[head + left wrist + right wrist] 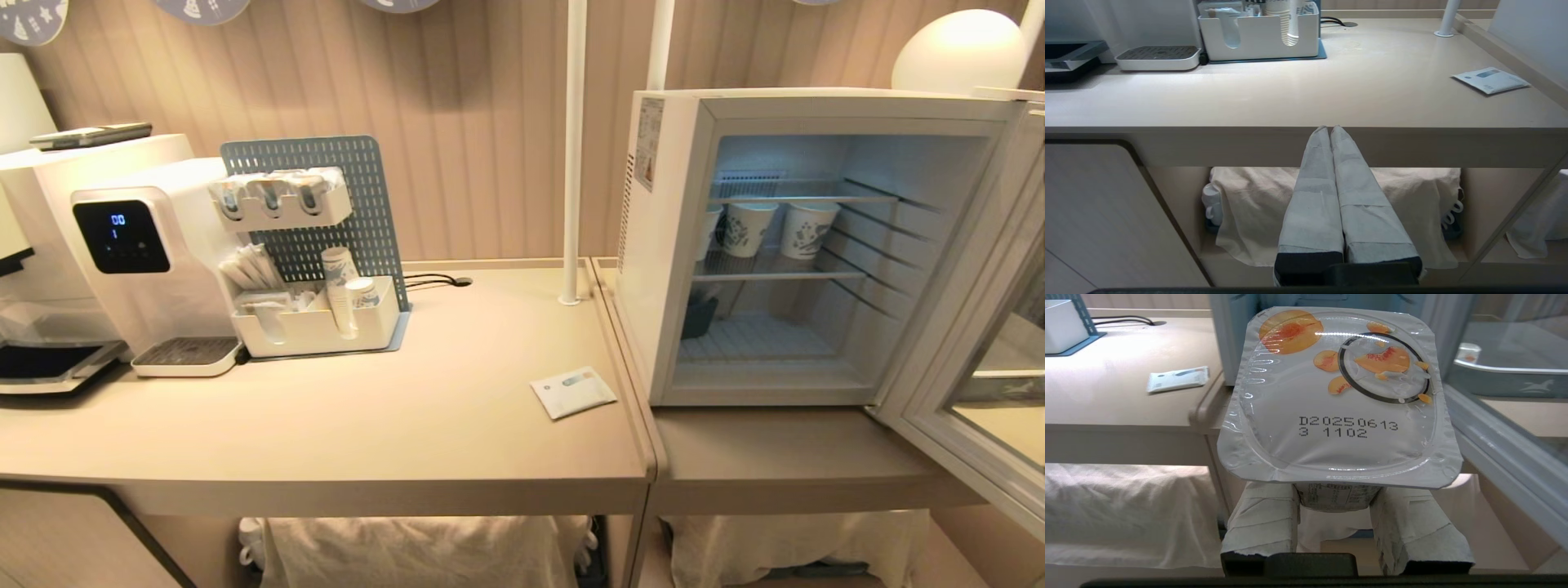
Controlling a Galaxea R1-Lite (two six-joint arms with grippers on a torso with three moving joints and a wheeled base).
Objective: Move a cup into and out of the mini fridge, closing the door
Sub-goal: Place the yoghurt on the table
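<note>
Two pincers sat low before the worktop (392,425): right pincer (1335,510) clamped on the cup (1337,400), presumably just out of the mini fridge (678,245) with its door (963,359) swung wide; left pincer (1329,132) together, idle.

I face a hotel-style refreshment corner: at ten o'clock a water dispenser (131,261) and pegboard organiser (314,253) stocked with cups and sachets share my table (326,425); at two o'clock stands the mini fridge (784,245).

My left tool (1329,130) sits parked low, fingers (1314,192) pressed flat together. My right tool (1335,498) is clamped on the cup (1331,396) — both padded fingers (1261,522) gripping its sides.
</note>
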